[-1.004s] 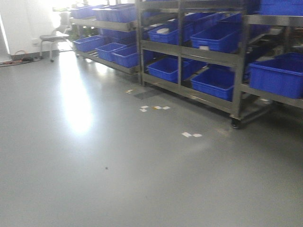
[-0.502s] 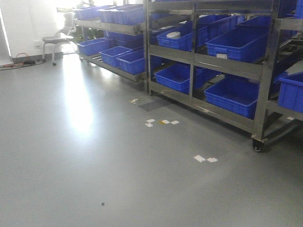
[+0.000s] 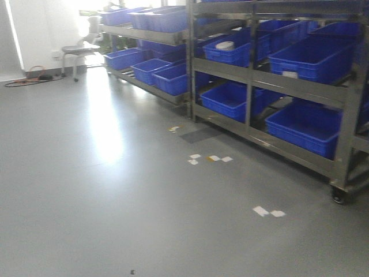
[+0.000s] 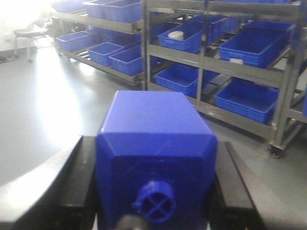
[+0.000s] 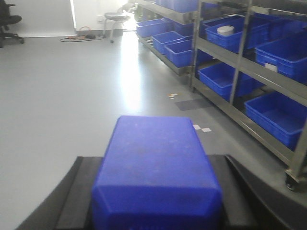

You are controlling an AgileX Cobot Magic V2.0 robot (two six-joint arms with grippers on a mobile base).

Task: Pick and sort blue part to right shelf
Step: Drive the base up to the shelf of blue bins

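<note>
The left gripper (image 4: 153, 140) clamps a blue part (image 4: 156, 165) and the right gripper (image 5: 153, 157) a second blue part (image 5: 156, 175), each at six o'clock of its wrist view. The white bin label (image 3: 290, 74) on the shelf (image 3: 300, 88) at two o'clock is too blurred to read. Shelf and floor tape (image 3: 268, 212) have slid toward four o'clock since half a second ago.

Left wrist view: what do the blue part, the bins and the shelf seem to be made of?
Blue part: likely moulded plastic, even colour, soft sheen, chamfered edges.
Bins: likely plastic too, same saturated blue, thin rims.
Shelf: probably bare metal, grey with dull shine.
</note>
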